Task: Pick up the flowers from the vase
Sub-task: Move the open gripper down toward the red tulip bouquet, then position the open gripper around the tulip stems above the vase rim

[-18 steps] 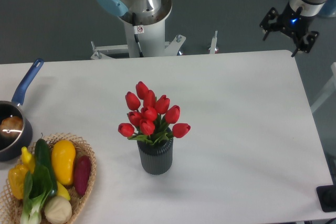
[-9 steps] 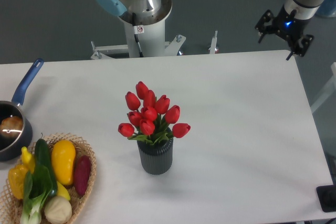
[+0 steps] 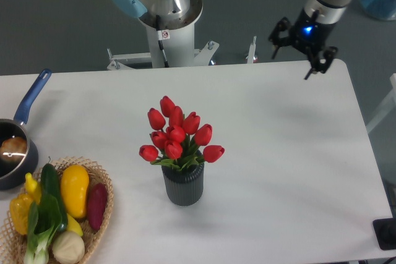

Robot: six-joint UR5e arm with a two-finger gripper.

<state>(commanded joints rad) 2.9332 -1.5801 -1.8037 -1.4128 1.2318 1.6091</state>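
Observation:
The flowers [image 3: 178, 133], a bunch of red tulip buds with green leaves, stand upright in the vase [image 3: 183, 185], a short dark grey ribbed cylinder near the middle of the white table [image 3: 291, 146]. My gripper [image 3: 296, 52] hangs at the table's far right edge, well up and to the right of the flowers. Its black fingers are spread apart and hold nothing.
A dark saucepan [image 3: 13, 145] with a blue handle sits at the left edge. A wicker basket [image 3: 99, 214] of yellow, green and purple vegetables lies at the front left. The arm's base column [image 3: 167, 23] rises behind the table's far edge.
My gripper has moved left and slightly down along the far edge, closer to the flowers. The flowers and vase have stayed put.

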